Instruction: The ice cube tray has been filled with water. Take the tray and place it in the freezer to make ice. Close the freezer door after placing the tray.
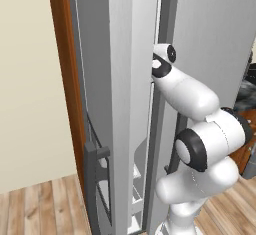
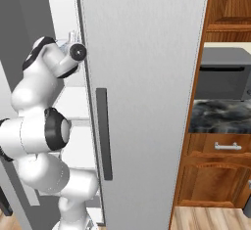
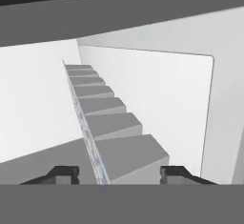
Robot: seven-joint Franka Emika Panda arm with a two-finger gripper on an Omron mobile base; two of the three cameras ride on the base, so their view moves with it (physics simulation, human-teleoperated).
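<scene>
Now my arm reaches into the freezer (image 3: 157, 94), gripper (image 3: 116, 174) spread wide around the tray (image 3: 107, 123); next I let go, retreat, shut the door (image 1: 97, 129).

Ice cube tray (image 3: 112, 123) edge-on between spread fingertips (image 3: 62, 174), inside white-walled freezer (image 3: 162, 94).

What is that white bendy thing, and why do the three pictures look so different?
It is a robot arm in a computer-drawn kitchen. Two pictures come from cameras behind it, one left, one right. Both show it reaching into the freezer, past the open freezer door. The third comes from a camera on its hand: the two dark tips at the bottom are its gripper. The grey stair-like shape between them looks like the ice cube tray seen edge-on. Whether the tips squeeze it, I cannot tell.
</scene>
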